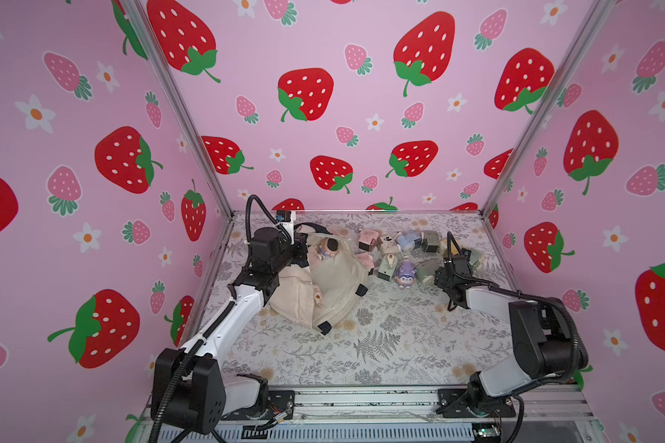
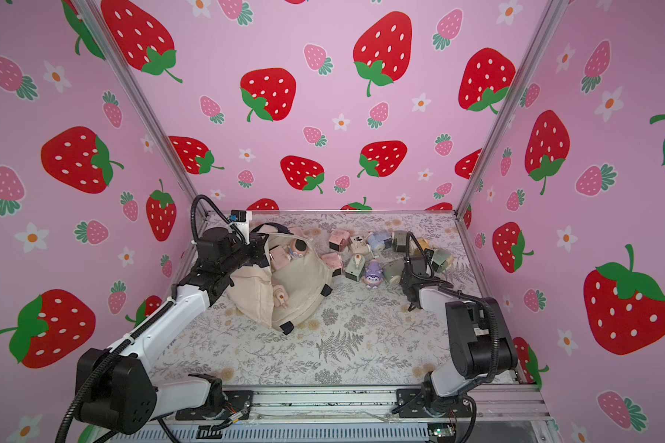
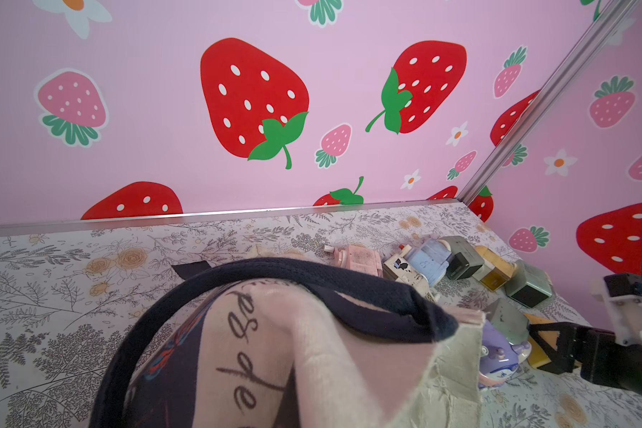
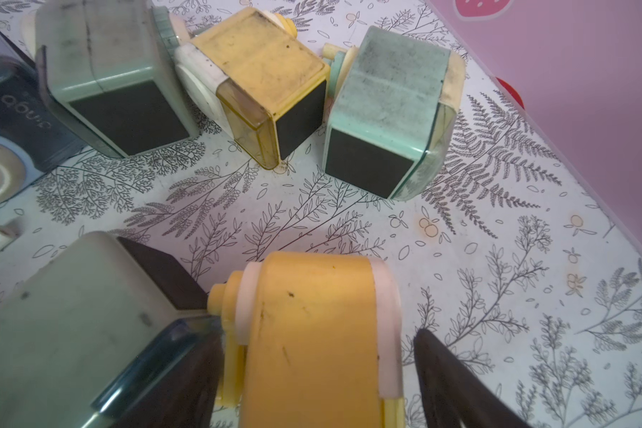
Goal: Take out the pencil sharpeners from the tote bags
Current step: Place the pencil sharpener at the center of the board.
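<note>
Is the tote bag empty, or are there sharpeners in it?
Not empty. A cartoon-faced sharpener sits in the tote bag's open mouth in both top views, with a pink one beside it.

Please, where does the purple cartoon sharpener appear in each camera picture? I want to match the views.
Top views: the purple sharpener is on the table, a little beside the tote bag.
Left wrist: it peeps out from behind the tote bag's frayed edge.
Right wrist: not in it.
Shared landmark: the green sharpener closest to the side wall, seen in all four views.
</note>
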Robot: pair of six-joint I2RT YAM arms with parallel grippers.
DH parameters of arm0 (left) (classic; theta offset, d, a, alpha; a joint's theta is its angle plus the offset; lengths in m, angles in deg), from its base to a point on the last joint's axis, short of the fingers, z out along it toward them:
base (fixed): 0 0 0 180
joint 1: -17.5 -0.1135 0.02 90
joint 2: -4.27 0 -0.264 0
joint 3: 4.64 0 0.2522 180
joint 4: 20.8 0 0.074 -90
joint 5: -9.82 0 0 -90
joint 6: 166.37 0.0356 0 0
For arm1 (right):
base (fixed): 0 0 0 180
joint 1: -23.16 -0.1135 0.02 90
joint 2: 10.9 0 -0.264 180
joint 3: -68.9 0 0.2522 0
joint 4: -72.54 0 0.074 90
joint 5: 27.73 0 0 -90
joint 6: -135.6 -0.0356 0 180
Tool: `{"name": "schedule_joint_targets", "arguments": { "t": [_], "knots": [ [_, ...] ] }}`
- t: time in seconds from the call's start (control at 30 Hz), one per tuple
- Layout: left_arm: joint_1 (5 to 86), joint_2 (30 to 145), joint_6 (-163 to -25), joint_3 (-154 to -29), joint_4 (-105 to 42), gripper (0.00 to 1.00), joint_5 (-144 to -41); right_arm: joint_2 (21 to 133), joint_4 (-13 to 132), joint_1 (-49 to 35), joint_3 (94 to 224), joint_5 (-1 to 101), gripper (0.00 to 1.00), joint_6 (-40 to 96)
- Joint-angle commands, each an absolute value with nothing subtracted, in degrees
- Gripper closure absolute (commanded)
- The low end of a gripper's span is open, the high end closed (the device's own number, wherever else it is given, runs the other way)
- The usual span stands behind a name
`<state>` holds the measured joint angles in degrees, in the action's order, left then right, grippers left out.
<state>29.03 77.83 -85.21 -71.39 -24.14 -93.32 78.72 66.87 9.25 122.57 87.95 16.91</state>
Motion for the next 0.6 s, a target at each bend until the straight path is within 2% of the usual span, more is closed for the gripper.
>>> {"name": "schedule_joint_targets", "arguments": {
  "t": [0.0,0.4,0.57],
  "knots": [
    [29.5,77.0,-84.7,-75.3,-18.5,1.00,-96.2,78.1,68.1,9.5,122.7,88.1,0.17,16.1],
    [29.5,77.5,-84.8,-75.5,-18.5,1.00,-96.3,73.1,70.1,9.1,119.6,81.3,0.17,17.5],
    [29.5,77.7,-84.7,-75.6,-18.4,1.00,-96.3,67.6,72.3,4.5,118.3,77.2,0.21,20.0]
  ]
}}
